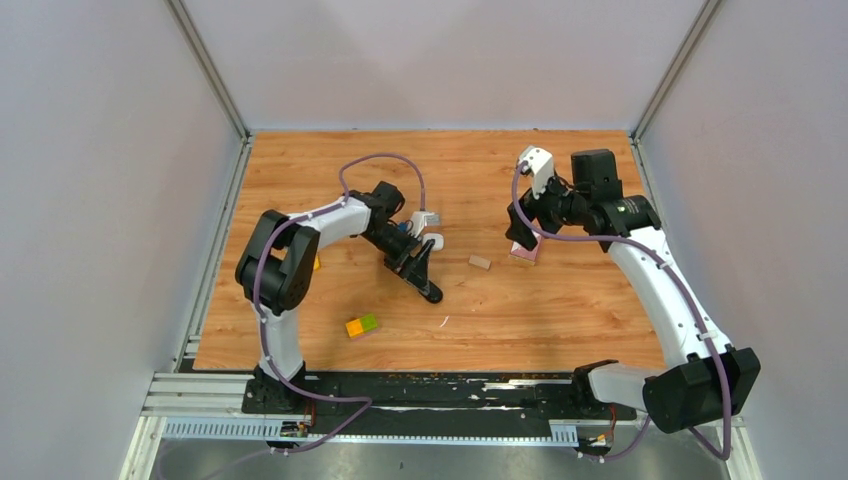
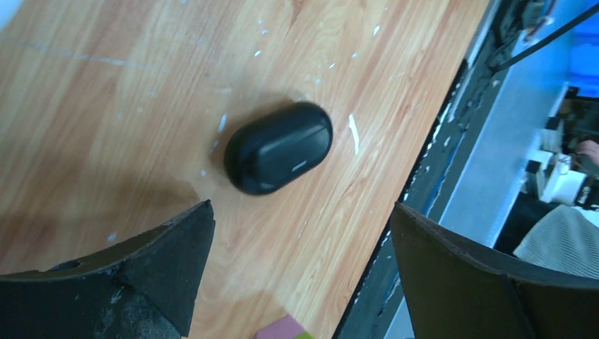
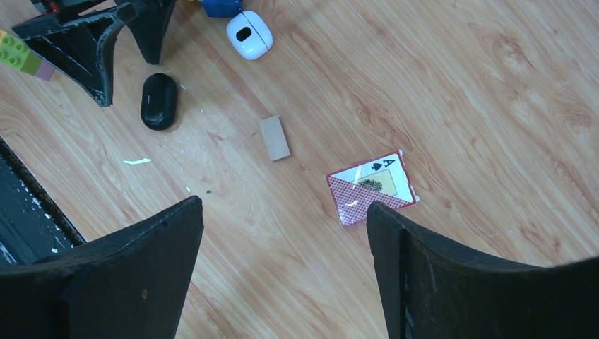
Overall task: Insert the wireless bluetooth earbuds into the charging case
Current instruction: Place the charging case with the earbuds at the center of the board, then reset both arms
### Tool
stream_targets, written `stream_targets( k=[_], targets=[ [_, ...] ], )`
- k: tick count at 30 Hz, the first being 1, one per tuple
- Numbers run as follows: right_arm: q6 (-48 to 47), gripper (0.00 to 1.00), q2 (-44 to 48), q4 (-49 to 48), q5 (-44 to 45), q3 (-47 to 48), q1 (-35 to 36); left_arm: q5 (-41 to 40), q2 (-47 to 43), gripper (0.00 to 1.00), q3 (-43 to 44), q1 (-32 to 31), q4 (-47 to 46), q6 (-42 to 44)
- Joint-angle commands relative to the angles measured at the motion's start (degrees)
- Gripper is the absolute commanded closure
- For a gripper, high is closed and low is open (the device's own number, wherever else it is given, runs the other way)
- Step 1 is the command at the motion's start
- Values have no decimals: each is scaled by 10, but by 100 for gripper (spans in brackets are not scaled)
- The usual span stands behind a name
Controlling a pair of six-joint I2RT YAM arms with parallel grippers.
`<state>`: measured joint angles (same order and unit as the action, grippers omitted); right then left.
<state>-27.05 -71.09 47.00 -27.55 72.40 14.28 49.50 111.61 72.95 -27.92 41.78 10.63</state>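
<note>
The wood-grain surface (image 1: 560,170) carries a closed black case (image 2: 279,148), a white case (image 3: 249,34) with a dark oval mark, a small tan block (image 3: 274,138), red-backed cards (image 3: 372,187) with the ace of spades face up, yellow-green toy blocks (image 1: 362,325) and a thin white sliver (image 3: 137,161).

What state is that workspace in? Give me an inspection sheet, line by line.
Surface: wooden table, pale flecks and scuffs; a white sliver lies on it.
Job's things: black case shut, lying flat; white case farther back, lid state unclear; earbuds: nothing seen.
Clutter: wooden block, playing cards, toy bricks, blue object partly out of view.
Grippers: left gripper open, aimed at the black case, apart from it; right gripper open, empty, above the table near the cards.
Cables: purple cable looped along each arm.
Surroundings: grey walls; metal rail at the near edge.
</note>
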Motion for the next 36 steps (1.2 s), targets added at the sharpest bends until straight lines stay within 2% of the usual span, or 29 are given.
stream_targets(
  k=[1,8,12,16,18,22,24,31,34,36],
  targets=[
    [18,12,7,-22,10,3,-9,-89,-48,0,29,3,92,60],
    [96,8,3,-75,76,-16,-17,-139,-134,0,73,20,131,50],
    [126,8,-3,-94,80,-25,-17,-183,-141,0,121,33,196,55],
    [157,8,-17,-125,130,-26,-17,-186,-129,0,171,47,275,43],
    [177,7,-26,-148,163,-22,-17,-207,-150,0,163,51,251,31],
    [191,6,-34,-168,195,11,-17,-304,-177,0,179,64,212,23],
    [190,6,-39,-166,209,34,-18,-340,-171,0,233,87,209,25],
    [198,5,-57,-170,244,113,-17,-340,-130,0,423,209,189,1],
    [204,5,-59,-179,264,128,-17,-368,-152,0,405,237,138,-25],
    [213,4,-59,-182,275,130,-17,-339,-179,0,363,248,94,-47]
  ],
)
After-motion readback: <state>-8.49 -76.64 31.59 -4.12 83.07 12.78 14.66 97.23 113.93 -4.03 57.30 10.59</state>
